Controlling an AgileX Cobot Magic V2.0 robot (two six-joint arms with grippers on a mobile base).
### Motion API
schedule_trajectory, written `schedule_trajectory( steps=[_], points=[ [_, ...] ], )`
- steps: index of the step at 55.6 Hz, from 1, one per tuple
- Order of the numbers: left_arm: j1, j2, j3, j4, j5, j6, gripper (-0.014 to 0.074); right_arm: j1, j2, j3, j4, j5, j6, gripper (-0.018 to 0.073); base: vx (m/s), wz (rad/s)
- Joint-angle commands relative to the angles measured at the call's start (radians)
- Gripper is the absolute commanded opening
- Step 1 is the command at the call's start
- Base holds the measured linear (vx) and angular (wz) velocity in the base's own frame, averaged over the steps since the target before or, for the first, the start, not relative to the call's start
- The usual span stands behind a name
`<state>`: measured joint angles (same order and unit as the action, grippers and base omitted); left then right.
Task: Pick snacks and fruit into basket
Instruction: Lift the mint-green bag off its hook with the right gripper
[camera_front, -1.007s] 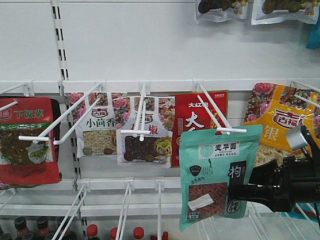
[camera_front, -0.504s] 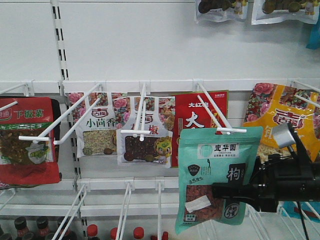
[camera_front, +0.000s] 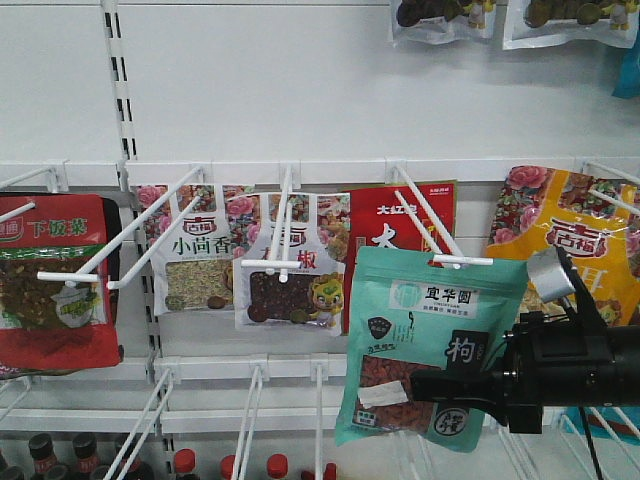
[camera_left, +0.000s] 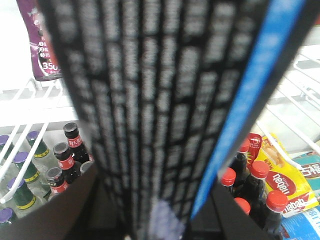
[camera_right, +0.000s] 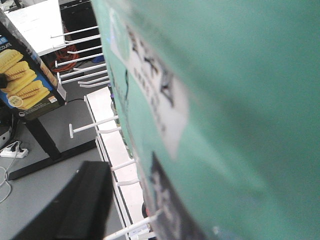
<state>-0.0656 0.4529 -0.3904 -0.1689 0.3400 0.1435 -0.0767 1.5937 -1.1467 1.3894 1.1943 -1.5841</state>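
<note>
- Now: the right gripper (camera_front: 447, 386) reaches in from the right, fingers clamped on the lower right part of the teal pouch (camera_front: 410, 340), across its dark label patch
- The teal pouch hangs tilted, bottom swung left, its top edge at the front tip of the white peg (camera_front: 425, 225); cannot tell whether the hang hole has cleared the tip
- Right wrist view: teal film fills the right part of the frame, too close and blurred to add detail
- Left gripper (camera_left: 150, 222): view blocked by a black printed band with a blue edge (camera_left: 165, 100) running down between two dark shapes; cannot tell whether the fingers are closed on it. Bottles (camera_left: 65, 155) stand below
- Step in hand (judgement): drawing one snack off its display peg; placing not begun, basket in no view
- Next move calls for a pull along the peg's own line, out from the wall, until the hole slips over the tip; a sideways tug could tear the hole or let the film slide out of the grip
- Keep the arm clear of the yellow pouch (camera_front: 580, 250) just behind it
</note>
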Motion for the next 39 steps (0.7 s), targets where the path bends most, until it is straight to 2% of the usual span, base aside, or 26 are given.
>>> schedule_trajectory(
  steps=[1, 21, 30, 39],
  points=[
    [-0.001, 0.001, -0.036, -0.007, -0.095, -0.009, 0.0151, 0.001, -0.043, -0.033, 0.078, 0.050, 0.000, 0.0335, 0.00, 0.00],
    [-0.001, 0.001, -0.036, -0.007, -0.095, -0.009, 0.0151, 0.001, -0.048, -0.032, 0.084, 0.038, 0.108, -0.0016, 0.00, 0.00],
    [-0.001, 0.001, -0.036, -0.007, -0.095, -0.009, 0.0151, 0.001, -0.098, -0.020, 0.043, 0.065, 0.104, -0.0013, 0.00, 0.00],
    [-0.001, 0.001, -0.036, -0.007, -0.095, -0.009, 0.0151, 0.001, -0.201, 0.075, 0.039, 0.053, 0.071, -0.0013, 0.00, 0.00]
  ],
)
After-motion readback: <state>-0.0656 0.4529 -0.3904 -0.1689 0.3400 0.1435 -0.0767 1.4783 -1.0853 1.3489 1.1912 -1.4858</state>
